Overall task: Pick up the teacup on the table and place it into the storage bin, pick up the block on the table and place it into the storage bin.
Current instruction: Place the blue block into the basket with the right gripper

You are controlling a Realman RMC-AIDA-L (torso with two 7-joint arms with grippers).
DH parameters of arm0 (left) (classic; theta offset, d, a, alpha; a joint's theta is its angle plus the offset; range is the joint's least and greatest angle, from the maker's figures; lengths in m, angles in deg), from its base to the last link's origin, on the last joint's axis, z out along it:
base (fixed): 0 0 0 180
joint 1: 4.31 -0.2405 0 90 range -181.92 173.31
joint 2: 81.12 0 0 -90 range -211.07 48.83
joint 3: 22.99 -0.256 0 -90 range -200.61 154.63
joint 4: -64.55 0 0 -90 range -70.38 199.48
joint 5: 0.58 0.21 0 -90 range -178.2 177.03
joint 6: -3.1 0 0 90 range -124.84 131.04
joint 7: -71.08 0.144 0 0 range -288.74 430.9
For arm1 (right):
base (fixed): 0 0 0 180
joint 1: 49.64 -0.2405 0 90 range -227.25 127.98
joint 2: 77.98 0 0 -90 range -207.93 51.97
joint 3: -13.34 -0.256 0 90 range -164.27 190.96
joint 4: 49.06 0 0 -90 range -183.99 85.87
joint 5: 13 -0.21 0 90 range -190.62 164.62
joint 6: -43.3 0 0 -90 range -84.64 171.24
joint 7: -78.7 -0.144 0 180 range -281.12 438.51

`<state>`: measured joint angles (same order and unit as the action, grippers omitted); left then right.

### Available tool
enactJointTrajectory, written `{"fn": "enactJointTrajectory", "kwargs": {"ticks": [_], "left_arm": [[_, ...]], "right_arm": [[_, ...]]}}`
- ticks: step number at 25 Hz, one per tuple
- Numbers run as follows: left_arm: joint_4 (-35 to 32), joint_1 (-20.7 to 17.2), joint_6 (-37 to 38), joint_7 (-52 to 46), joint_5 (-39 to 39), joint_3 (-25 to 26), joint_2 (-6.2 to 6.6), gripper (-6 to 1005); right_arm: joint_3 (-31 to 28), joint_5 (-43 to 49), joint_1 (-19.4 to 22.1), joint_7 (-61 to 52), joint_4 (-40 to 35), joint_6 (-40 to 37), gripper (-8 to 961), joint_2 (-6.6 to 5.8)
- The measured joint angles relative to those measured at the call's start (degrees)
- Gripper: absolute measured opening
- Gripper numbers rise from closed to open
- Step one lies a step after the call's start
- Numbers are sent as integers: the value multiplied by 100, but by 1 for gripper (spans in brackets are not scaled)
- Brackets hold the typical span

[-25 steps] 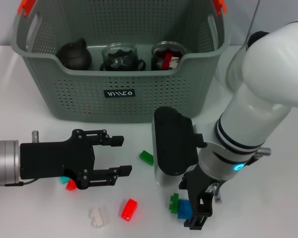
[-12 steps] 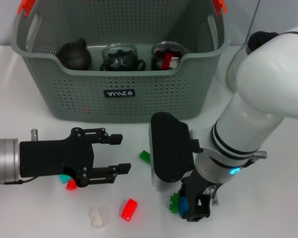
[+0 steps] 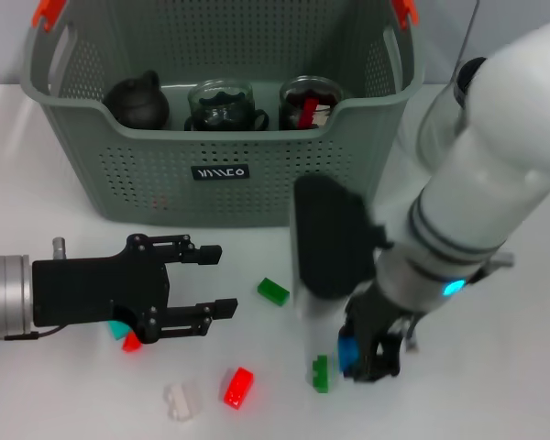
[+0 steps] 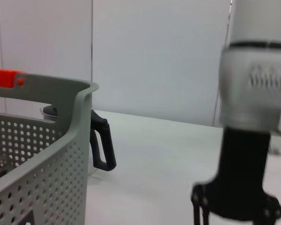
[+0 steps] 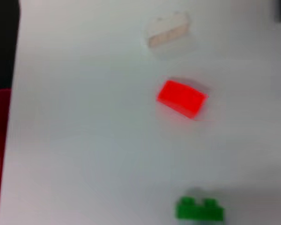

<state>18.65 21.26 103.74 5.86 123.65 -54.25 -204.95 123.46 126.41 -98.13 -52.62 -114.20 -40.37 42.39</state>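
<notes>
From the head view we look forward and down over the table (image 3: pixel 532 348), the bin (image 3: pixel 229 183) at the far side and both arms below us; from the left wrist we look level across the table, close beside the bin's corner (image 4: pixel 61 140), toward the right arm (image 4: pixel 253 117); from the right wrist we look straight down, near the tabletop, sharing the red block (image 5: pixel 181 97) (image 3: pixel 238 386), white block (image 5: pixel 168 32) (image 3: pixel 182 400) and green block (image 5: pixel 200 210) (image 3: pixel 322 373) with the head view.

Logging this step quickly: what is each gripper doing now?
Left gripper: open, empty, low over the table.
Right gripper: shut on the blue block, above the table.
</notes>
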Motion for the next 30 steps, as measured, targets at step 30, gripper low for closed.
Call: {"fn": "enactJointTrajectory", "kwargs": {"ticks": [30], "left_arm": [[13,20,10,1,-6,164,26,675]], "right_arm": [[-4262,1633,-1623,-110,151,1708,565,-39]]}}
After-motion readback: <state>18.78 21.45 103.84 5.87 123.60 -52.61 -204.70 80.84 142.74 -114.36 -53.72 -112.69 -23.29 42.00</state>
